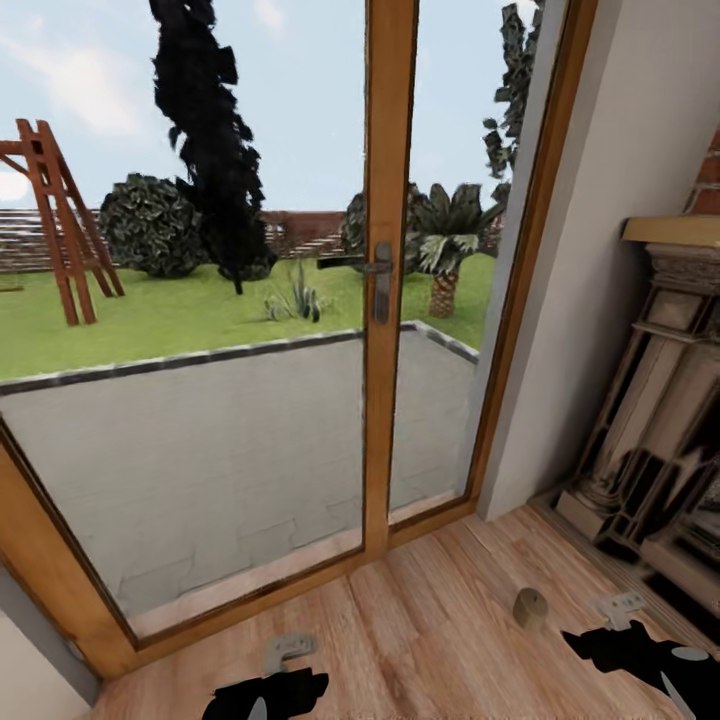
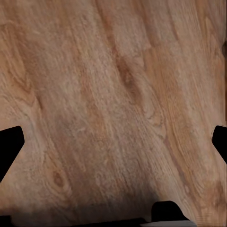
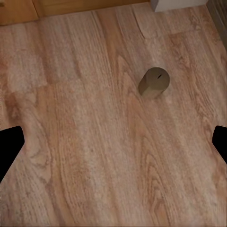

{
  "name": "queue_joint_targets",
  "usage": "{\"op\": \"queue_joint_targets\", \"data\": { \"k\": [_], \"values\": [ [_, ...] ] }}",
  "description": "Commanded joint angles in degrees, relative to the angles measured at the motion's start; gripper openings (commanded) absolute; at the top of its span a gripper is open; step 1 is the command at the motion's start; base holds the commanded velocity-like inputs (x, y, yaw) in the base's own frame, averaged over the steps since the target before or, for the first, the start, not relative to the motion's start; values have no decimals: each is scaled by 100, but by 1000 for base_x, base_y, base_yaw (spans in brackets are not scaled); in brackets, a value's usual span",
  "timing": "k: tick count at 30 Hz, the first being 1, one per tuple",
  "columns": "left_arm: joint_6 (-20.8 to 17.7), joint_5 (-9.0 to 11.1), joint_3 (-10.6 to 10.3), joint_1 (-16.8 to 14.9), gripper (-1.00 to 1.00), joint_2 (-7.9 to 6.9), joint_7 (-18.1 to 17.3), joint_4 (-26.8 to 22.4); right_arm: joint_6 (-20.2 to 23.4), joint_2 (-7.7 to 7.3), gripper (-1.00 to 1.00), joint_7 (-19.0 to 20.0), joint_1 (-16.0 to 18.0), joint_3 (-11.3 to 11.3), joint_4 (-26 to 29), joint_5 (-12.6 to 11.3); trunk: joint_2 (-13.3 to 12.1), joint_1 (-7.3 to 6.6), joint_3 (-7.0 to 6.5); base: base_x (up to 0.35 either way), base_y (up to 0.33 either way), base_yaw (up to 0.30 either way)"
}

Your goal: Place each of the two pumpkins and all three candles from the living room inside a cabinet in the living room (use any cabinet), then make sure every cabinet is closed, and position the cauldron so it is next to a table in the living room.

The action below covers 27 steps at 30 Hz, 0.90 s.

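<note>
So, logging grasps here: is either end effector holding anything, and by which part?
Nothing is held. The candle stands alone on the wooden floor, apart from both open end effectors.

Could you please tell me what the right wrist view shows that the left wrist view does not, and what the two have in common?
The right wrist view has a short taupe candle standing upright on the floor ahead of the right gripper, plus a strip of the orange-brown wooden door frame. The left wrist view has only bare boards beneath the left gripper. Both share the light wooden plank floor and dark fingertips spread wide apart.
</note>
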<state>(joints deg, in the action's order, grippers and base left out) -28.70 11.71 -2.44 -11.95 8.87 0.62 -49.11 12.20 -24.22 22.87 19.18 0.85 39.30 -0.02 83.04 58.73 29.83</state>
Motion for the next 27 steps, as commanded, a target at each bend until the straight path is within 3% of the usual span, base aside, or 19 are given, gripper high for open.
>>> {"op": "queue_joint_targets", "data": {
  "k": [1, 12, 27],
  "values": [
    [-28, 33, -29, 3, 100, 0, 7, -17, 38, -1, 100, 44, 2, 10, 17, 1, 4, 0, 15, 0, 0, -161],
    [-15, 44, -144, 39, 100, -15, 16, -55, 45, -4, 100, 115, 2, 13, 49, 0, 4, 0, 104, -6, -35, -161],
    [-4, 39, -168, 44, 100, -2, 46, -63, 272, -4, 100, 117, 12, 30, 51, -24, 4, 0, 225, -66, -288, -169]
  ]
}}
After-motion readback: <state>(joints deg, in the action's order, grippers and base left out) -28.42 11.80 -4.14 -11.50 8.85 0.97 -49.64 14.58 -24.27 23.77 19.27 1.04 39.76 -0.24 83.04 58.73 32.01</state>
